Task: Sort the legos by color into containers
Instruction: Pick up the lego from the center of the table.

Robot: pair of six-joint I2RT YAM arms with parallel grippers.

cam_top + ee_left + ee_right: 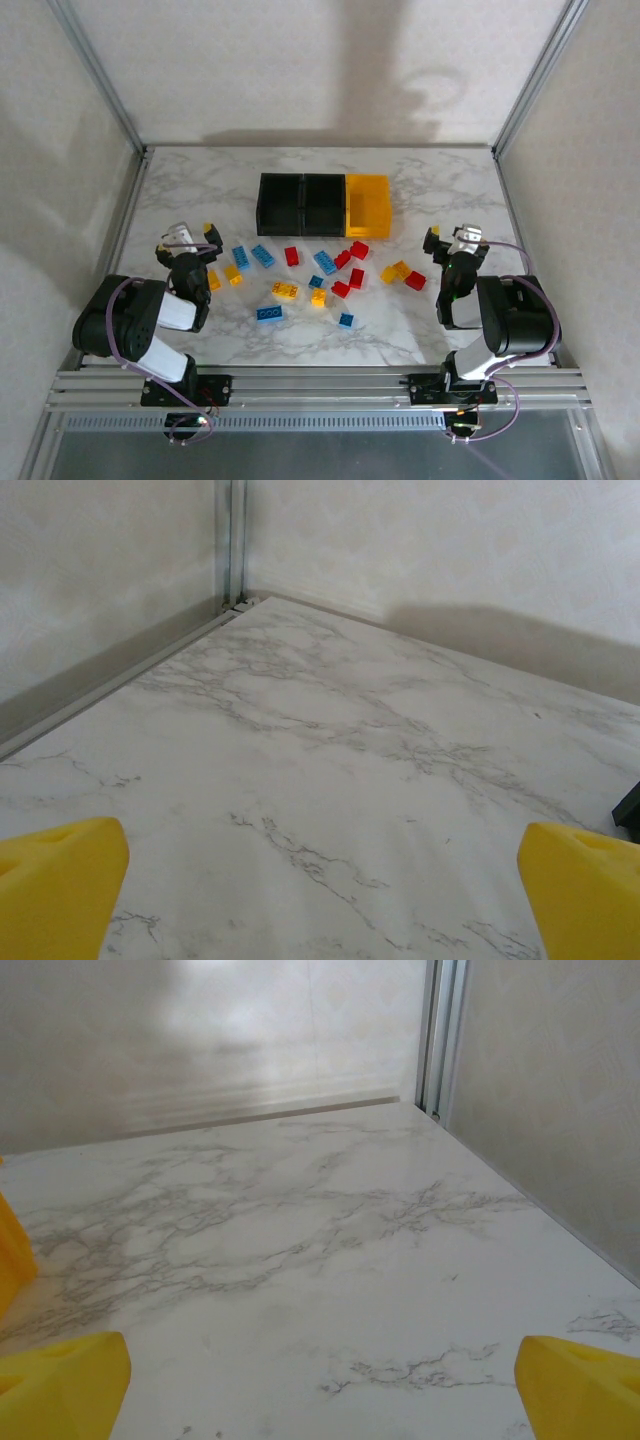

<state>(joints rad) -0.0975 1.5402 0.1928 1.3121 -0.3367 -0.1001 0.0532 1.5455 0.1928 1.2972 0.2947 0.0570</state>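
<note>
Both left fingers [60,880] and right fingers [580,1385] wide apart, empty, marbled table [200,190], pale walls [300,60]

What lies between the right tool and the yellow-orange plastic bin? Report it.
Bare marble tabletop, in the top view, separates the right tool from the yellow-orange rectangular plastic bin.

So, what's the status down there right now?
Left end effector and right end effector open, empty. Bricks loose on the table, none in the bins. Nothing in the way.

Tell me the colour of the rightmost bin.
The rightmost bin is yellow-orange, clearest in the top external view.
</note>
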